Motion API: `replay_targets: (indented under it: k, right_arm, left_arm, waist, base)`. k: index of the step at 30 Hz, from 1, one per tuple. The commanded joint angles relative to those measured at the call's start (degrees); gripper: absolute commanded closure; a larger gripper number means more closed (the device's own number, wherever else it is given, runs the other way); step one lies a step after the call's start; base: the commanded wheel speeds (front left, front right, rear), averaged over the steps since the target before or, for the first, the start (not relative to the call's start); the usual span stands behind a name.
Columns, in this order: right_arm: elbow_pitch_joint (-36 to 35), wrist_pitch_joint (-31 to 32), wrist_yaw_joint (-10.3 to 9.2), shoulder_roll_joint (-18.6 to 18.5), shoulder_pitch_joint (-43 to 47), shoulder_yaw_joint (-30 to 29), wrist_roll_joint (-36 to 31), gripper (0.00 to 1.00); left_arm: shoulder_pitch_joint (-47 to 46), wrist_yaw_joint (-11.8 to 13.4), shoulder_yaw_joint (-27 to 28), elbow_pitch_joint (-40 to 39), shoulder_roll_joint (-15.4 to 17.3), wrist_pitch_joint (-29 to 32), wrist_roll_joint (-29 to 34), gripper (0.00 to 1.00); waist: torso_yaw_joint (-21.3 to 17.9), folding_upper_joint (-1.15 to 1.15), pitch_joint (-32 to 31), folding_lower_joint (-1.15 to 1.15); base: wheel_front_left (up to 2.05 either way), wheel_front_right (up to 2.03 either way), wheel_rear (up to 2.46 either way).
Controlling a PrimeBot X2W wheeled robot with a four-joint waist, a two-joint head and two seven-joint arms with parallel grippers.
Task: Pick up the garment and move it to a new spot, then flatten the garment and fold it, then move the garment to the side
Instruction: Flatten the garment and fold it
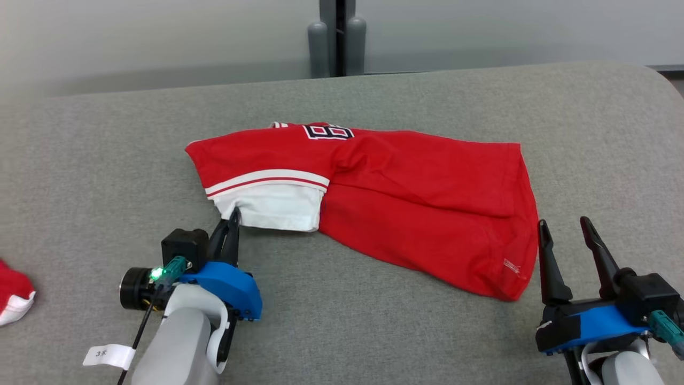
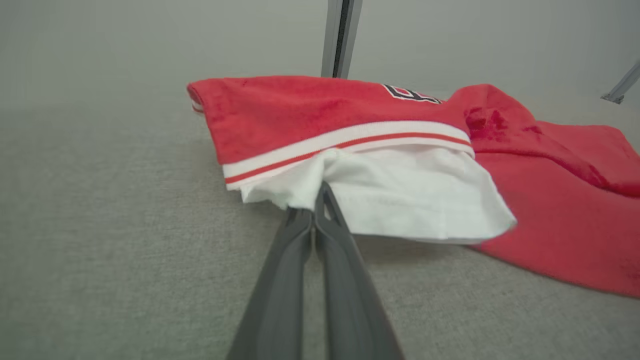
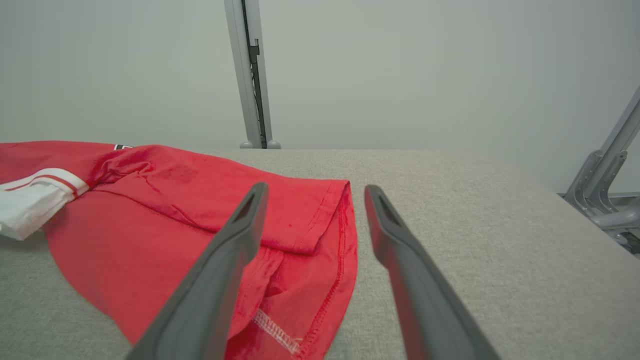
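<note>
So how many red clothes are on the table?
2. One red jersey lies in the middle of the table; a second red-and-white piece peeks in at the head view's left edge, mostly cut off.

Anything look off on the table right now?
The jersey lies crooked and rumpled, its right hem doubled over. A second red-and-white cloth sits apart at the left edge of the table. Left gripper pinches the white sleeve.
</note>
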Motion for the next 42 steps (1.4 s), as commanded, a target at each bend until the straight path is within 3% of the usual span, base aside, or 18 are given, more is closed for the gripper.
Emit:
replay_targets:
  k: [1,8,17,20,25,26,27,28,29,35,42]
  right_arm:
    - [0.14,-0.06,0.01,-0.11,0.69,-0.47,-0.2,0.0]
    - [1.66,-0.06,0.01,-0.11,2.81,-3.58,-1.74,0.0]
    - [3.12,-0.05,0.01,-0.11,3.63,-4.2,-2.13,0.0]
    - [3.37,-0.05,0.01,-0.11,2.96,-3.81,-1.93,0.0]
    - [3.98,-0.05,0.01,-0.11,2.24,-3.11,-1.89,0.0]
    - [4.03,-0.05,0.01,-0.11,2.09,-3.01,-1.9,0.0]
    - [4.12,-0.05,0.01,-0.11,1.99,-2.9,-1.94,0.0]
    - [4.2,-0.05,0.01,-0.11,1.92,-2.91,-2.03,0.0]
    - [4.25,-0.05,0.01,-0.11,1.82,-2.95,-2.18,0.0]
    - [4.39,-0.05,0.01,-0.11,1.5,-3.27,-2.75,0.0]
    - [4.53,-0.05,0.01,-0.11,1.28,-2.06,-2.01,0.0]
  left_arm:
    - [0.31,0.39,-0.25,-0.96,0.5,-0.52,0.62,1.0]
    - [6.03,2.69,0.19,-14.86,3.48,-1.41,1.62,1.0]
    - [18.81,8.68,6.13,-33.82,9.13,4.42,-0.35,1.0]
    - [22.35,9.84,7.41,-34.82,9.27,6.38,-1.68,1.0]
    - [24.34,9.45,7.24,-28.65,7.77,6.41,-3.78,1.0]
    - [24.1,9.36,7.11,-27.36,7.26,5.94,-4.09,0.91]
    - [23.6,9.08,6.93,-25.84,6.85,5.29,-4.27,0.55]
    - [22.97,8.88,6.68,-24.61,6.48,4.6,-4.43,0.05]
    - [22.34,8.7,6.58,-23.63,6.07,3.78,-4.55,0.0]
    - [18.79,8.47,6.49,-21.56,5.58,-0.22,-3.97,0.0]
    - [16.93,8.75,6.67,-25.63,5.7,-2.16,-3.21,0.0]
  waist:
    - [0.51,0.0,-0.18,-0.01]
    - [4.87,0.0,-3.22,-0.01]
    - [6.98,0.0,-4.33,-0.01]
    - [6.72,0.0,-3.83,-0.01]
    - [5.84,0.0,-3.13,-0.01]
    - [5.68,0.0,-3.03,-0.01]
    - [5.54,0.0,-2.95,-0.01]
    - [5.43,0.0,-2.91,-0.01]
    - [5.34,0.0,-2.89,-0.01]
    - [5.19,0.0,-3.43,-0.01]
    - [5.45,0.0,-4.29,-0.01]
  base:
    - [0.0,0.0,0.0]
    - [0.0,0.0,0.0]
    - [0.0,0.0,0.0]
    - [0.0,0.0,0.0]
    - [0.0,0.0,0.0]
    - [0.0,0.0,0.0]
    - [0.0,0.0,0.0]
    - [0.0,0.0,0.0]
    - [0.0,0.0,0.0]
    - [0.0,0.0,0.0]
    - [0.0,0.0,0.0]
